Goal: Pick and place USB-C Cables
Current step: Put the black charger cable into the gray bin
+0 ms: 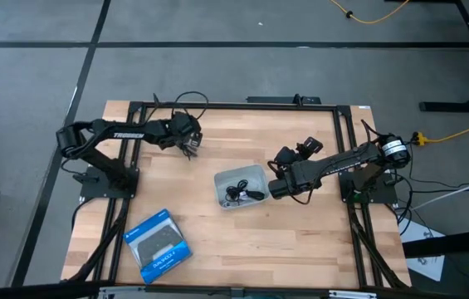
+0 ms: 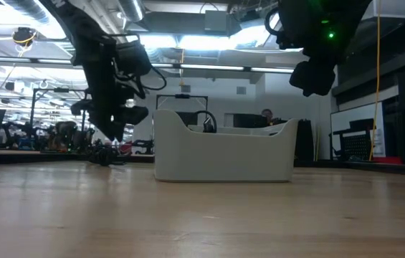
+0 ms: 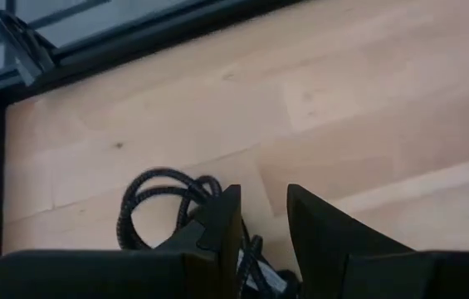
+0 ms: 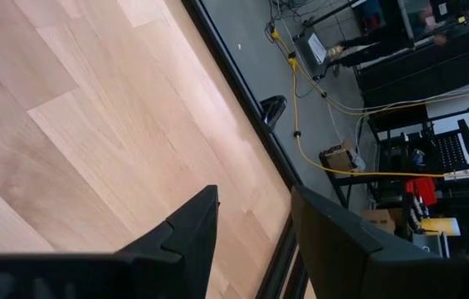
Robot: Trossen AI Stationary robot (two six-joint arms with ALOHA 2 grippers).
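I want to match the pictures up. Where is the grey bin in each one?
High view: grey bin in the table's middle, beside the right claw.
Low view: bin at centre, on the table.
Left wrist view: not in it.
Right wrist view: not in it.
Shared landmark: the wooden table.

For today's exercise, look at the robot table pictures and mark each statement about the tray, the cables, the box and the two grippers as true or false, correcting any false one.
1. The pale tray holds at least one black cable. True.
2. The left gripper is over the tray. False: it is near the table's far edge, at a coiled black cable lying on the wood.
3. The blue-and-black box lies inside the tray. False: it lies on the table near the front left corner, apart from the tray.
4. The right gripper is open and holds nothing. True.
5. The right gripper is beside the tray's right edge in the high view. True.
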